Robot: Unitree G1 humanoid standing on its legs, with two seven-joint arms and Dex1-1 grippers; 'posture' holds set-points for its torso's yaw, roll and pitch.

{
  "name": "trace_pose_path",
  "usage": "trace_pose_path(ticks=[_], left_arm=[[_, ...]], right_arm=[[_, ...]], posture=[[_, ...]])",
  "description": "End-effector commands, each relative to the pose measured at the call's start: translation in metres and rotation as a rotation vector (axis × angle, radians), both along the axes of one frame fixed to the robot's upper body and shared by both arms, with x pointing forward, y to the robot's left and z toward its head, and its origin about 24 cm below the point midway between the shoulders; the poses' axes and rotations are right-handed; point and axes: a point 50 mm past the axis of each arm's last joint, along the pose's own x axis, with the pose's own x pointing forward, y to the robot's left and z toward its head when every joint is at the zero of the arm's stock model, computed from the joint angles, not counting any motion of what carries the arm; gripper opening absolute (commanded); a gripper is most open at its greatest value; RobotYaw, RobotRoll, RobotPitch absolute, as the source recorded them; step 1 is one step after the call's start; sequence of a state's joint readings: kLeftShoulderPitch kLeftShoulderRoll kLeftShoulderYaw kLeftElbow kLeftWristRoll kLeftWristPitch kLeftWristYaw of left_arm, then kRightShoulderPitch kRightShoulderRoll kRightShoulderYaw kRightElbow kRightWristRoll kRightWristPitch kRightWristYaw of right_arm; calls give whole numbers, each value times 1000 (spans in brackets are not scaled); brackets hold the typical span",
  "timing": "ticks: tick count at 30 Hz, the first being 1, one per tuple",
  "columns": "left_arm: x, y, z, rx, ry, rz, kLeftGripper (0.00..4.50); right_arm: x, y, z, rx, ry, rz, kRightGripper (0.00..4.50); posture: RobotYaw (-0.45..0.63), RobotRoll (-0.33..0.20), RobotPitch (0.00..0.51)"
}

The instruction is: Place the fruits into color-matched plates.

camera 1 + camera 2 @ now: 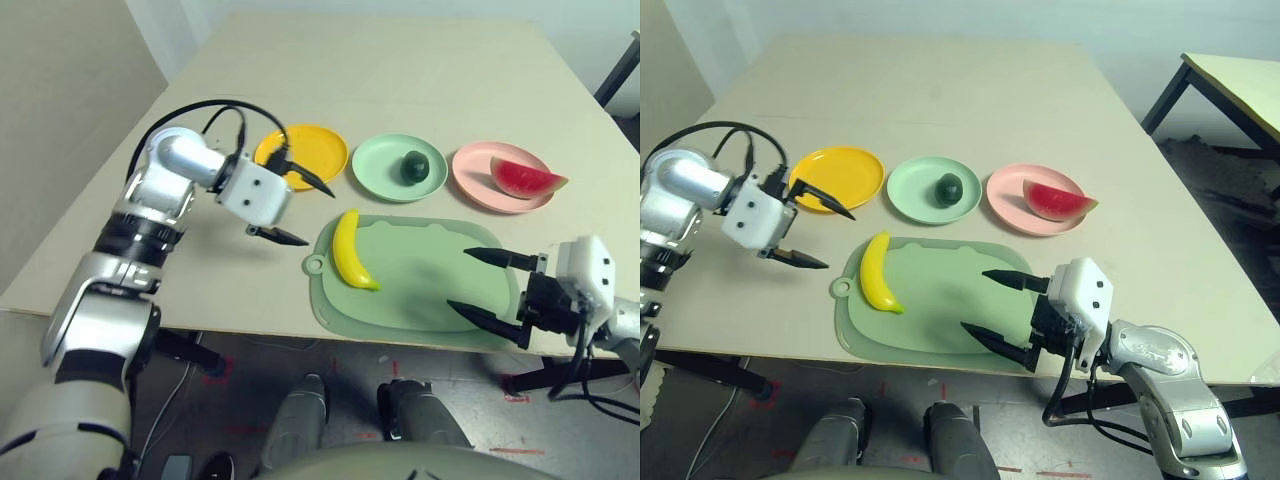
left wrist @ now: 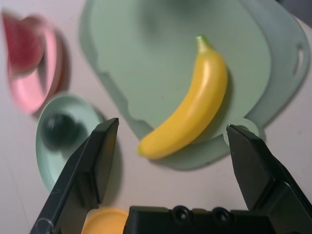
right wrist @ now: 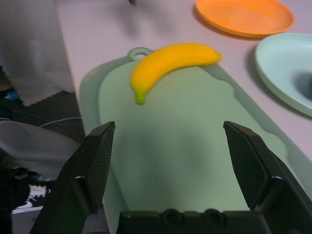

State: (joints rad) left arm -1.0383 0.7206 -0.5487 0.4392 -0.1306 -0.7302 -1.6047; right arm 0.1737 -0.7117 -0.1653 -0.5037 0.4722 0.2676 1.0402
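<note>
The yellow banana (image 1: 352, 252) lies on the left part of a light green mat (image 1: 420, 290). Behind the mat stand three plates in a row. The yellow-orange plate (image 1: 322, 143) on the left is bare, the mint green plate (image 1: 382, 172) in the middle holds the dark avocado (image 1: 414, 166), and the pink plate (image 1: 474, 172) on the right holds the watermelon wedge (image 1: 525, 179). My left gripper (image 1: 318, 216) is open just left of the banana, between the yellow plate and the mat. My right gripper (image 1: 459, 279) is open over the mat's right half, holding nothing.
The mat's ring tab (image 1: 315, 265) points left near the table's front edge (image 1: 250, 328). A second table (image 1: 1230, 80) with dark legs stands off to the right. Bare tabletop stretches behind the plates.
</note>
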Motion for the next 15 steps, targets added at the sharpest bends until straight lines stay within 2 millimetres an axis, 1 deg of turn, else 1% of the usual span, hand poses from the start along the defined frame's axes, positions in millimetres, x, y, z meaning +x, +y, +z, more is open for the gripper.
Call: trace_pose_path(ticks=[1, 4, 7, 9, 10, 13, 15], left_arm=[[-2, -13, -13, 75, -13, -118, 4500], [-1, -21, -25, 133, -35, -191, 4500], [1, -29, -41, 137, -19, -235, 4500], [5, -29, -50, 165, -30, -235, 4500], [8, -29, -57, 183, -35, -224, 4500], [12, -28, -69, 200, -38, -209, 3904], [14, -28, -72, 201, -38, -195, 3222]], right_arm=[[-2, 6, 1, 8, 7, 13, 4471], [-1, 8, 2, 23, 6, 3, 4471], [-2, 11, 5, 50, 13, -23, 4471], [-4, 12, 6, 64, 20, -36, 4471], [-6, 13, 6, 64, 25, -41, 4471], [-13, 12, 8, 68, 33, -68, 4500], [-14, 8, 9, 77, 30, -105, 4500]], posture=[[-118, 0, 112], [-145, 0, 116], [-162, 0, 111], [-172, 0, 109], [-176, 0, 108], [-192, 0, 106], [-195, 0, 105]])
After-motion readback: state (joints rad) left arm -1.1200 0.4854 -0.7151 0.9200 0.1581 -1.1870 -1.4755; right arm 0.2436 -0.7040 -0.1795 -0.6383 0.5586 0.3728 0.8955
